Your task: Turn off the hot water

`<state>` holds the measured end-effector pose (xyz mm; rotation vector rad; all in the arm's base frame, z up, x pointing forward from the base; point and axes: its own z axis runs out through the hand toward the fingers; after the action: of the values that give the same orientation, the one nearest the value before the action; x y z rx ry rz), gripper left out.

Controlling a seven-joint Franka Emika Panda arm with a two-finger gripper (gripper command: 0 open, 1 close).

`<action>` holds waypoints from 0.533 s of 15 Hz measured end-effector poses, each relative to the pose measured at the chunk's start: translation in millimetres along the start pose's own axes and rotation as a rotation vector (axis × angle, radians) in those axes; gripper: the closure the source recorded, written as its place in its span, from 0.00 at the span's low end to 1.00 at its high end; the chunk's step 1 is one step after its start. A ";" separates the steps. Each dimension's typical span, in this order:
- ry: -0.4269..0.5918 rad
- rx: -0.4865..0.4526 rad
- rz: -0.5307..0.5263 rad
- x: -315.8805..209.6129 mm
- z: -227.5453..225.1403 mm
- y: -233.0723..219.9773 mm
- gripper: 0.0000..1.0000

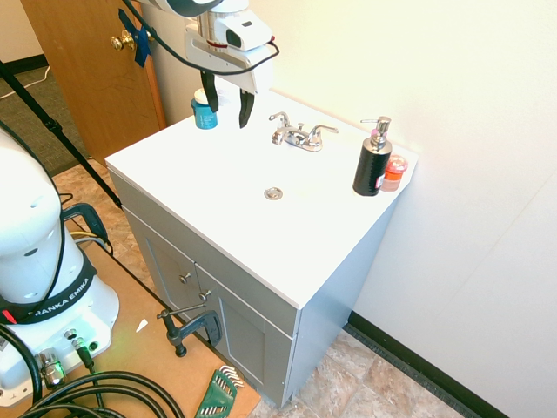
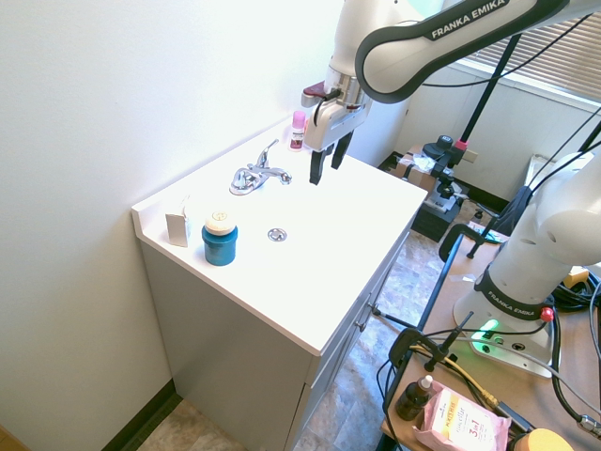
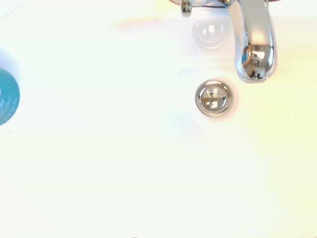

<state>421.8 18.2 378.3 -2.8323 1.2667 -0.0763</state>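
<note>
The chrome two-handled faucet (image 1: 298, 137) (image 2: 258, 175) stands at the back of the white sink top (image 1: 218, 200). Its left-hand lever (image 1: 279, 117), the hot water control, is the one nearer the blue jar. No water is running from the short spout (image 3: 255, 44), which shows above the drain (image 3: 214, 98) in the wrist view. My gripper (image 1: 228, 102) (image 2: 327, 162) hangs open and empty above the basin, to the left of the faucet and apart from it, fingers pointing down.
A blue jar (image 1: 204, 111) (image 2: 219, 242) stands at the back left corner beside a small card (image 2: 177, 227). A black soap dispenser (image 1: 372, 161) and a pink bottle (image 1: 396, 171) stand right of the faucet. The wall runs close behind, with a wooden door (image 1: 87, 61) to the left.
</note>
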 end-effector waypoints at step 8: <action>0.201 -0.092 0.055 10.7 13.9 -9.9 0.00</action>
<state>437.1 17.0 365.3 -2.9265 1.4187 -0.3166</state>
